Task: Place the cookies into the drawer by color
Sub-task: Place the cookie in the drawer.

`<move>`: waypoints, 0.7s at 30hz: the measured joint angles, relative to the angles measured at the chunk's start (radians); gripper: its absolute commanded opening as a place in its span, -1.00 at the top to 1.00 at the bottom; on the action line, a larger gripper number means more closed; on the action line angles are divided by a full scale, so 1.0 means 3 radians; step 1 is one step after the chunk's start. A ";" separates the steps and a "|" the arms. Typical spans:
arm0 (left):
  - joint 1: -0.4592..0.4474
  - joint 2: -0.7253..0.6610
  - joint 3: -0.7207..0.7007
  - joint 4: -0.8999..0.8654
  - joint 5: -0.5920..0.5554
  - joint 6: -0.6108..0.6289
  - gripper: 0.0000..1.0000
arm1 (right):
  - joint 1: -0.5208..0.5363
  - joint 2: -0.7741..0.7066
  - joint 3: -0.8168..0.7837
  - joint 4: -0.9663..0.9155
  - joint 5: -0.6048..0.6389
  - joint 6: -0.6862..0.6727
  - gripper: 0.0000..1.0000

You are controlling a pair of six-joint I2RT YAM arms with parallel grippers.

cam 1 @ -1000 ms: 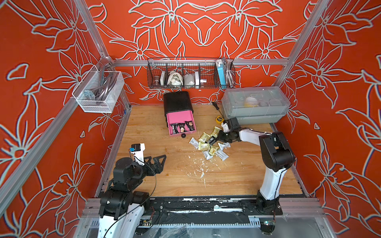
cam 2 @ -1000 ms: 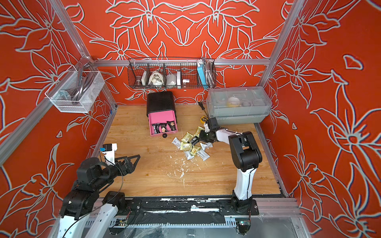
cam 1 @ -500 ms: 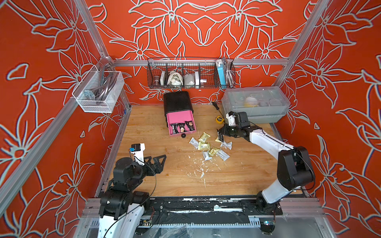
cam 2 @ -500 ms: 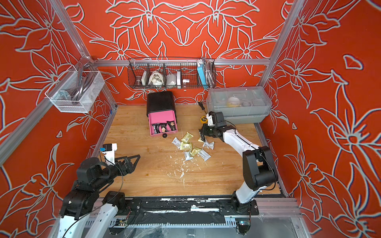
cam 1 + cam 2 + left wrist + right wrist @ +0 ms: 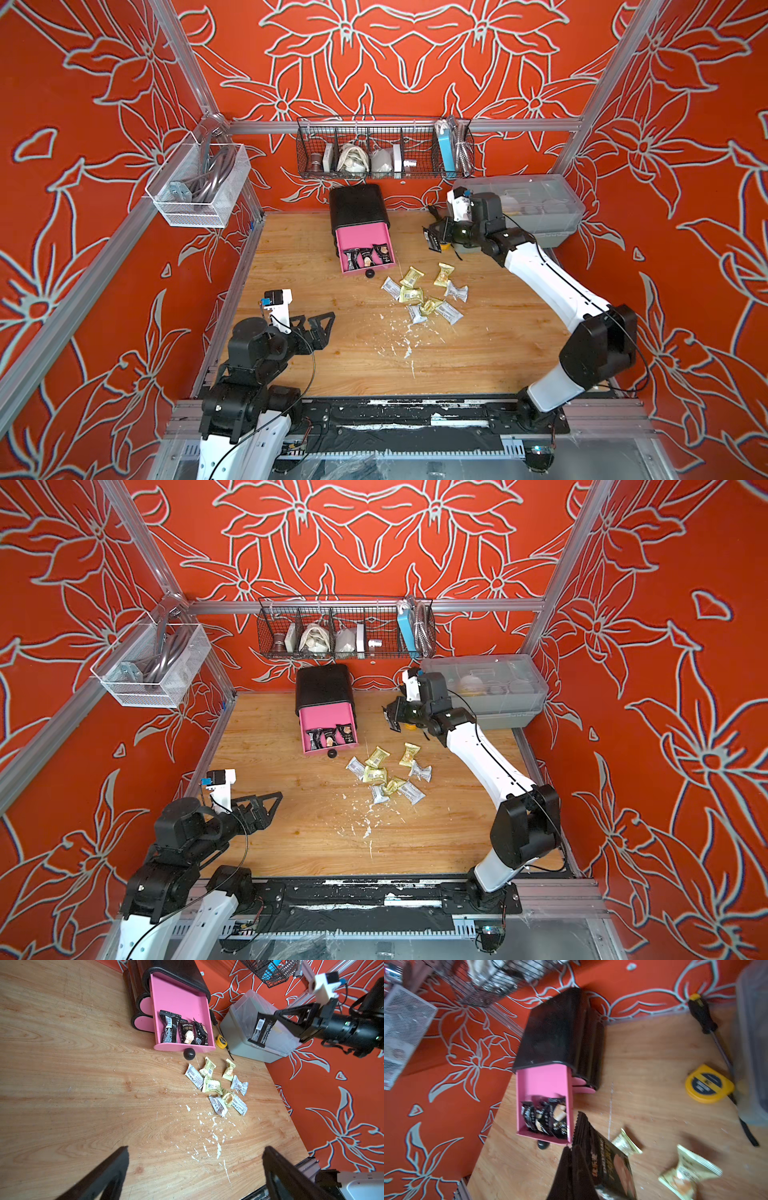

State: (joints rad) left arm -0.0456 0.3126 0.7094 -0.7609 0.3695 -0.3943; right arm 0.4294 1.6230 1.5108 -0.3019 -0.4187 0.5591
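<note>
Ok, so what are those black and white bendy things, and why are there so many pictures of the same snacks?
Those are two robot arms, each ending in a two-fingered gripper. Two pictures come from cameras high above the wooden table. The other two come from small cameras on the arms' wrists, so they look tilted. The right gripper is shut on a black snack packet, up in the air near the grey plastic box. The left gripper is open and empty. The small black chest has its top pink drawer pulled out, with three black packets inside. Gold and silver packets lie heaped on the table. A yellow tape measure and a screwdriver lie by the box.
</note>
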 measured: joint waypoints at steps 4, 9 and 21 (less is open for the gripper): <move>0.0003 0.0000 0.0000 0.0000 0.0003 0.0000 -0.99 | 0.0235 0.0331 0.0534 -0.0050 0.0039 0.0023 1.00; 0.0003 -0.0001 0.0000 0.0000 0.0008 0.0000 -0.99 | 0.0484 0.0839 0.1160 -0.0140 0.0086 0.0055 1.00; 0.0003 -0.0001 0.0000 0.0000 0.0009 0.0000 -0.99 | 0.0838 0.1944 0.2327 -0.0301 0.0112 0.0272 1.00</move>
State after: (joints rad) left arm -0.0448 0.3122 0.7094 -0.7609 0.3721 -0.3943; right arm 0.6807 2.2063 2.2089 -0.3923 -0.3851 0.6407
